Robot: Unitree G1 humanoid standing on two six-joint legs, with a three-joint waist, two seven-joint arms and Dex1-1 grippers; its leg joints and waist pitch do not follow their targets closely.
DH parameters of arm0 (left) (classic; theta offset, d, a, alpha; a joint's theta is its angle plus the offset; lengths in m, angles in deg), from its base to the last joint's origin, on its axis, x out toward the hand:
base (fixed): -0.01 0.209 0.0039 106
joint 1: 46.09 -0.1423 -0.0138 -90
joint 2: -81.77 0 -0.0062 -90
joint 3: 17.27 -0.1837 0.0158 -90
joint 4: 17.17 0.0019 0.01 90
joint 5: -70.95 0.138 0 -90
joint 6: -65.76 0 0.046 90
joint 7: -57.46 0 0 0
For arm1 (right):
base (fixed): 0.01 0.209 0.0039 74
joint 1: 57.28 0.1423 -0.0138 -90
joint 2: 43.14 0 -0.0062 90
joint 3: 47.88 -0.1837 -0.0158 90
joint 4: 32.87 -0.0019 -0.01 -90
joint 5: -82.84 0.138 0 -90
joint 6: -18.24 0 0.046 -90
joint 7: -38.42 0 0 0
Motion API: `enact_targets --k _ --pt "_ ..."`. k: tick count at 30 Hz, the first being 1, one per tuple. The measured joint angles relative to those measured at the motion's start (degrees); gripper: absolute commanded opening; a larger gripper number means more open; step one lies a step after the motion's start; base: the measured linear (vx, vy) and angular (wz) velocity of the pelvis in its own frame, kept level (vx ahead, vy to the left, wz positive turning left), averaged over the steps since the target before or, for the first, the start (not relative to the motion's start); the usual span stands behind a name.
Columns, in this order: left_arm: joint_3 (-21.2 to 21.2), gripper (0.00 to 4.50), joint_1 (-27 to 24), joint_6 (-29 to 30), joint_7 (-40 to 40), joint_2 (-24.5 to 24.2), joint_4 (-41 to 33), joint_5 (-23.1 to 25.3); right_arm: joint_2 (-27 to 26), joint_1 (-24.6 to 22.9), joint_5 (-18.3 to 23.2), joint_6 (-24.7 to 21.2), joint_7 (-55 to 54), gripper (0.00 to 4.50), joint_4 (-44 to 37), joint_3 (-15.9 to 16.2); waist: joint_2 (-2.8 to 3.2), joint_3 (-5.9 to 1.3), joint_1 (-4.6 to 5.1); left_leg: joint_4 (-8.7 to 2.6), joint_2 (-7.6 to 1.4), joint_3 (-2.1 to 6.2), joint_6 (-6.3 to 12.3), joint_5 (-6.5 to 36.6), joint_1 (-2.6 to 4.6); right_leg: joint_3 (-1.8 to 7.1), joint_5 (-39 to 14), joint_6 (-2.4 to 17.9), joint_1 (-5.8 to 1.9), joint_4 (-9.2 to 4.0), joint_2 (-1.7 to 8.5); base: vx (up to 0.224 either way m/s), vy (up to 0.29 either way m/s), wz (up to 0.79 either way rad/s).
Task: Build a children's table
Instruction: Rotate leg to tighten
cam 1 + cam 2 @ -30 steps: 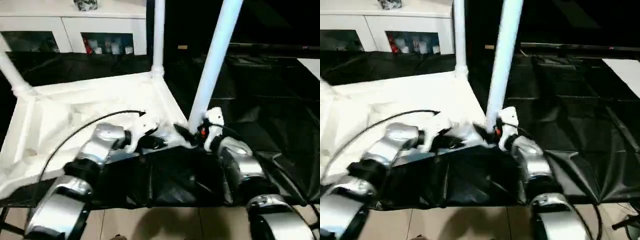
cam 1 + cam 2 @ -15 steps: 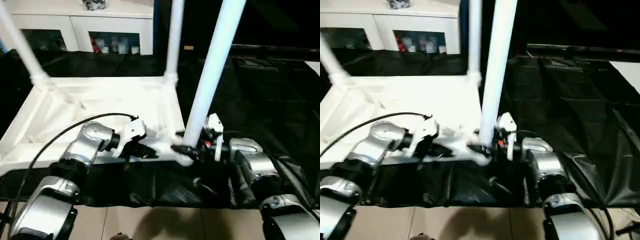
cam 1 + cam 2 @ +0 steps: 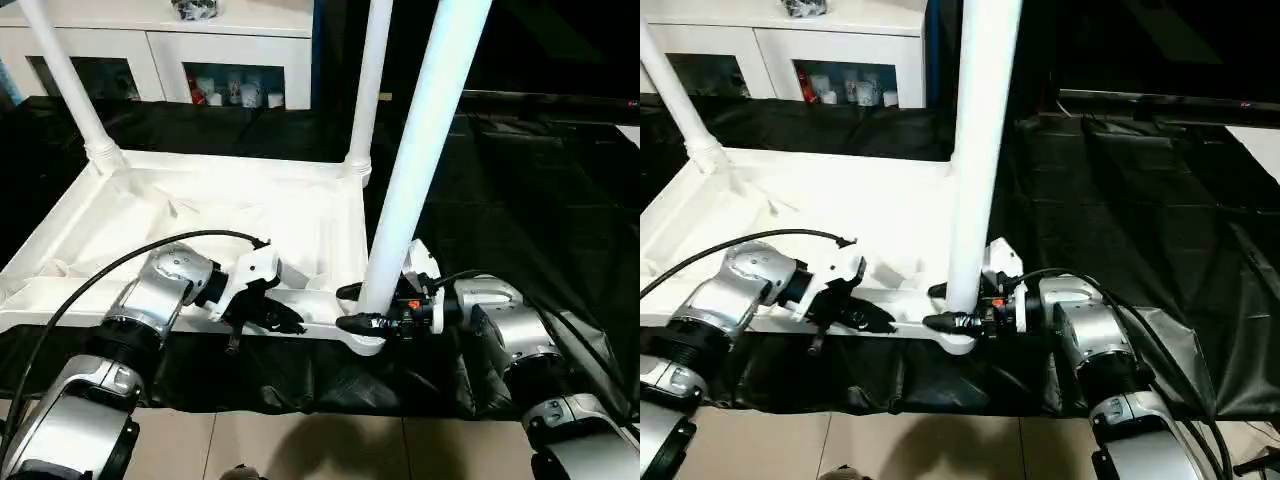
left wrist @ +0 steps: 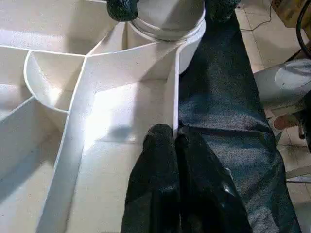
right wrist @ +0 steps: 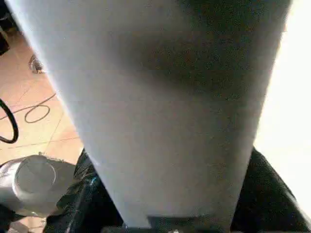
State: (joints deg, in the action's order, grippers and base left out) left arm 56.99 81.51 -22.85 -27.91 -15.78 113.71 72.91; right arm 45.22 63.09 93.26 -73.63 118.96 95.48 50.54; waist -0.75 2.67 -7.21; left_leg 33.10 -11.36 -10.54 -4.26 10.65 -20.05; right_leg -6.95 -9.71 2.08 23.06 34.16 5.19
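The white tabletop (image 3: 200, 215) lies upside down on a black cloth, ribbed underside up. Three white legs stand in its corner sockets: two at the far corners (image 3: 65, 85) (image 3: 372, 80) and one at the near right corner (image 3: 420, 150). My right gripper (image 3: 350, 307) is shut on the base of that near right leg, one black finger on each side just above the socket (image 4: 167, 36). My left gripper (image 4: 174, 133) is shut on the thin near rim of the tabletop, a little to the left of that socket.
A white cabinet (image 3: 240, 40) with glass doors stands behind the tabletop. Black cloth (image 3: 520, 180) covers the surface to the right. A black cable (image 3: 100, 280) loops over my left forearm. Tiled floor (image 3: 300, 440) shows below the near edge.
The tabletop has shifted and turned, so it sits differently. My right gripper's fingers have drawn in around the base of the near right leg. The left gripper stays pinched on the rim.
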Motion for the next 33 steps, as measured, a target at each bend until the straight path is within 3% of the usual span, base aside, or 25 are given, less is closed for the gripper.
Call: enact_targets --k 4,12,16,17,22,24,30,33 --pt "0.76 0.0 1.46 0.6 6.72 2.06 2.42 1.25 -2.05 -0.32 -0.22 1.24 -10.07 2.16 2.0 -3.47 -0.03 0.0 -0.19 0.13 0.0 0.01 -0.08 -0.07 0.09 0.0 -0.13 -0.23 -0.03 0.18 0.04 0.0 0.0 0.0" --pt "3.24 0.0 3.79 5.71 25.95 11.21 5.37 3.05 -8.01 4.1 -2.11 3.97 -43.75 2.05 10.32 -11.28 -0.44 -0.14 1.26 0.29 0.05 0.06 -0.05 -0.03 0.08 0.03 -0.14 -0.25 -0.12 0.16 0.08 0.0 0.0 0.0" --pt "3.41 0.0 4.06 6.52 32.47 14.93 5.37 4.2 -10.09 6.27 -3.49 5.64 -56.91 2.05 13.43 -12.48 -0.45 -0.17 1.73 -0.06 0.08 0.01 -0.07 -0.03 0.02 0.02 -0.13 -0.22 -0.04 0.1 0.07 0.0 0.0 0.0" --pt "3.12 0.0 4.05 6.34 32.54 15.05 5.37 4.55 -10.31 6.26 -3.85 6.5 -57.52 2.6 13.77 -12.49 -0.42 -0.19 1.8 -0.16 0.09 -0.01 -0.07 -0.03 -0.02 0.02 -0.14 -0.2 -0.08 0.08 0.07 0.0 0.0 0.0" --pt "2.82 0.0 4.05 5.56 32.44 14.83 5.54 5.11 -11.4 6.24 -4.14 9.09 -57.6 2.8 14.83 -13.1 -0.41 -0.2 1.94 -0.18 0.08 -0.01 -0.06 -0.04 0.01 0.02 -0.24 -0.31 -0.12 0.01 0.06 0.0 0.0 0.0" --pt "2.62 0.0 4.03 4.9 31.4 14.02 5.53 5.07 -11.36 6.24 -3.92 9.88 -55.7 3.12 15.31 -13.12 -0.43 -0.2 2.21 -0.15 0.08 -0.01 -0.06 -0.03 0.01 0.03 -0.22 -0.28 -0.12 -0.01 0.06 0.0 0.0 0.0" --pt "2.31 0.0 3.2 2.66 24.21 9.58 4.52 4.01 -9.34 5.46 -3.57 11.16 -42.32 3.33 15.13 -10.88 -0.45 -0.19 2.66 -0.27 -0.04 -0.02 -0.06 -0.03 -0.03 0.02 -0.08 -0.01 -0.05 -0.01 -0.09 0.0 0.0 0.0" --pt "2.12 0.0 2.34 1.21 19.04 7.09 3.67 3.22 -7.75 4.41 -2.73 10.11 -33.35 3.33 13.71 -9.13 -0.45 -0.18 2.05 -0.28 -0.06 -0.03 -0.06 -0.03 -0.01 0.01 -0.1 0.02 -0.02 -0.01 -0.1 0.0 0.0 0.0"
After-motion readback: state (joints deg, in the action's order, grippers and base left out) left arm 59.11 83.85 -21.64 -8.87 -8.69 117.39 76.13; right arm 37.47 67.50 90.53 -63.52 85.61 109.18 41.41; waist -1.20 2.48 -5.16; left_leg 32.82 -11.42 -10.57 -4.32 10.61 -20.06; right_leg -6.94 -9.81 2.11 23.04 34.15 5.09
